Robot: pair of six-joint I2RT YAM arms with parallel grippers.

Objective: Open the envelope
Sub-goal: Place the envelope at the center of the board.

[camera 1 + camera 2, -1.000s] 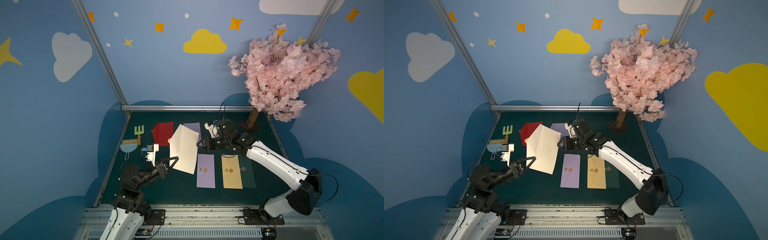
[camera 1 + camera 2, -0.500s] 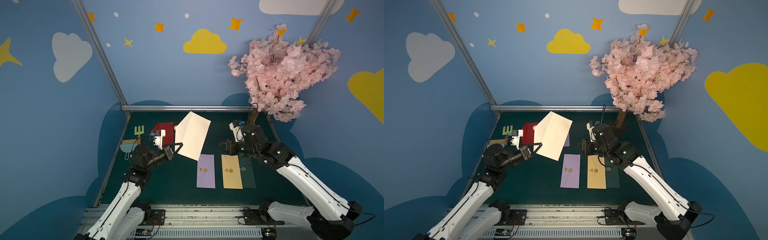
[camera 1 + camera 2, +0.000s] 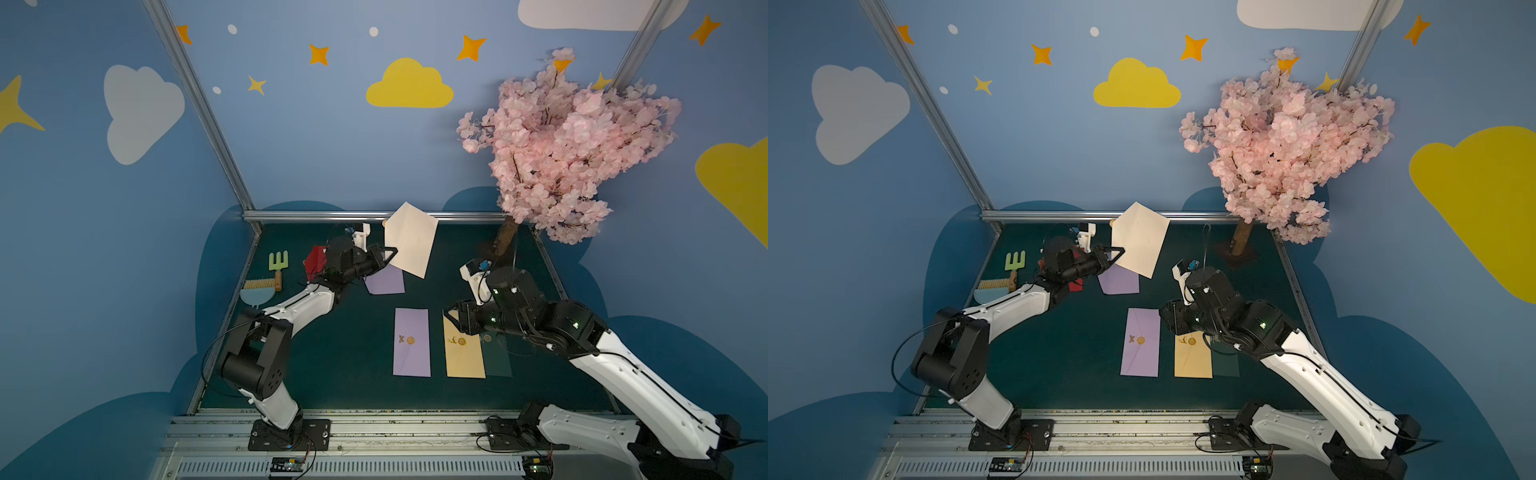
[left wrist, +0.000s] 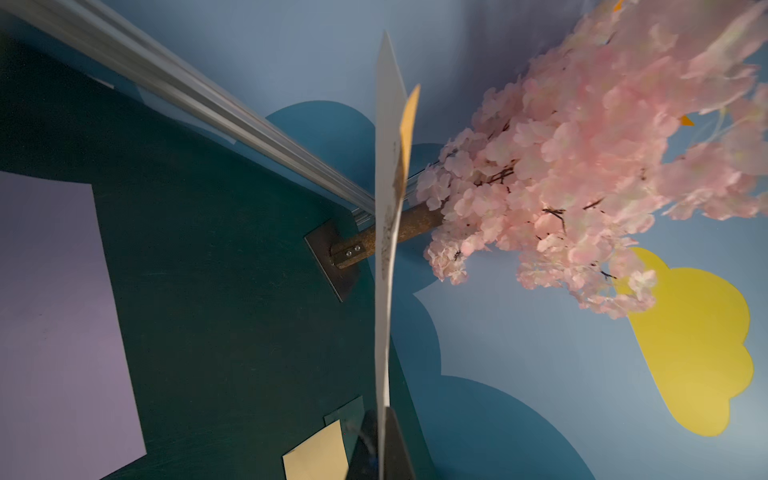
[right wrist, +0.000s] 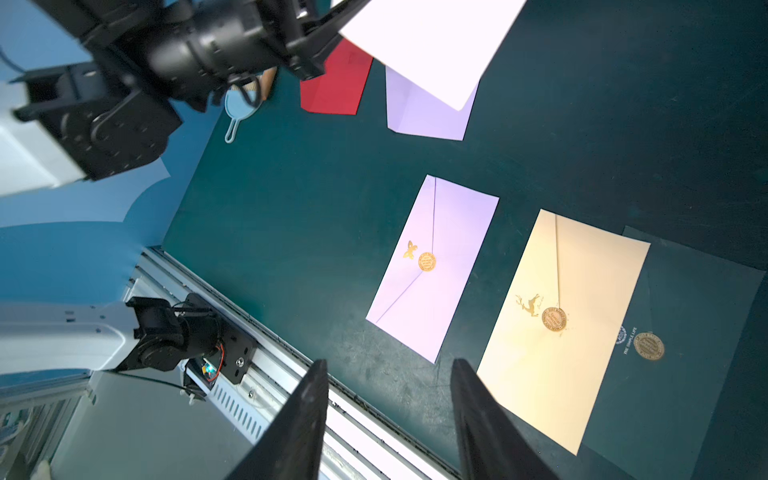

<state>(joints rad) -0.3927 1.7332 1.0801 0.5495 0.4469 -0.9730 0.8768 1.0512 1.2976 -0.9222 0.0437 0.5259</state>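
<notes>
Top views: left gripper is clamping the cream envelope, holding it tilted above the far side of the table.
Left wrist: cream envelope is showing edge-on between shut jaws.
Right wrist: right gripper is hovering part-open, empty.

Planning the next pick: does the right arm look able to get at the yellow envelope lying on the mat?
Probably yes. The right arm hovers by the yellow envelope, jaws open and empty, nothing lying on it; the left arm holds the cream envelope well clear.
</notes>
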